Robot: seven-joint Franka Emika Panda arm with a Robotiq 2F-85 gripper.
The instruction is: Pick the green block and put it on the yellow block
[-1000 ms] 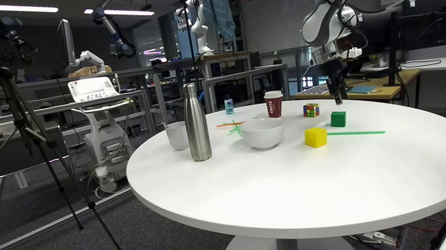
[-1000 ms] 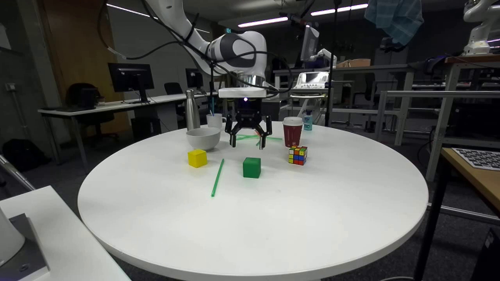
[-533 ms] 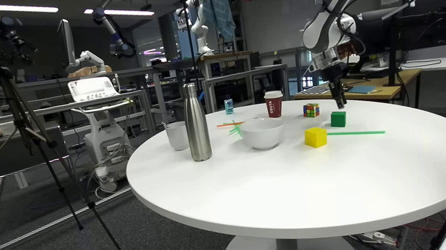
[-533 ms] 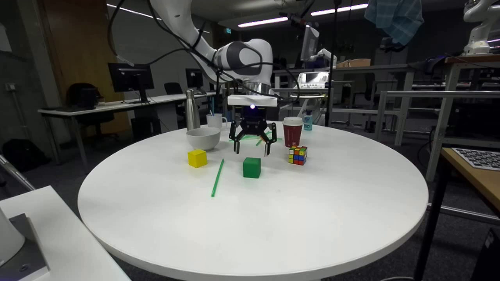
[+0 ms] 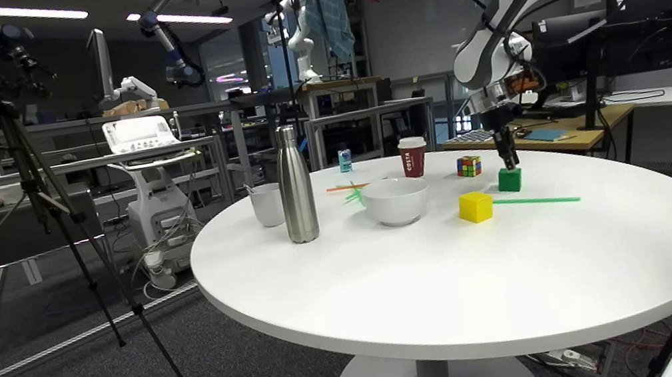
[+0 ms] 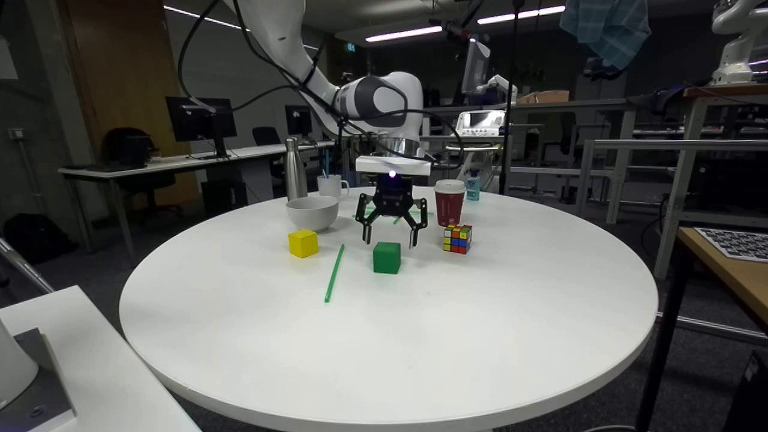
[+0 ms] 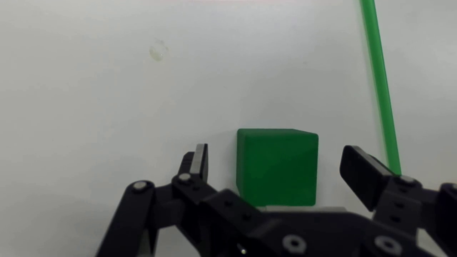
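Observation:
The green block [image 5: 510, 182] stands on the white round table, and it also shows in an exterior view [image 6: 387, 258] and in the wrist view [image 7: 280, 169]. My gripper [image 6: 390, 242] is open and empty, just above the green block. In the wrist view the open fingers [image 7: 276, 152] stand on either side of the block, with a gap on each side. In an exterior view the fingertips [image 5: 511, 165] are at about the block's top. The yellow block [image 5: 475, 207] sits on the table near the green block, also seen in an exterior view [image 6: 303, 243], and is out of the wrist view.
A thin green stick [image 6: 334, 275] lies between the two blocks. A white bowl [image 6: 312, 215] stands behind the yellow block. A puzzle cube [image 6: 458, 239] and a red cup [image 6: 449, 207] stand near the gripper. A steel bottle [image 5: 296, 185] and a mug [image 5: 268, 206] stand farther off.
My gripper has come down toward the green block and shifted a little to the right in an exterior view. It stays open. The blocks have not moved.

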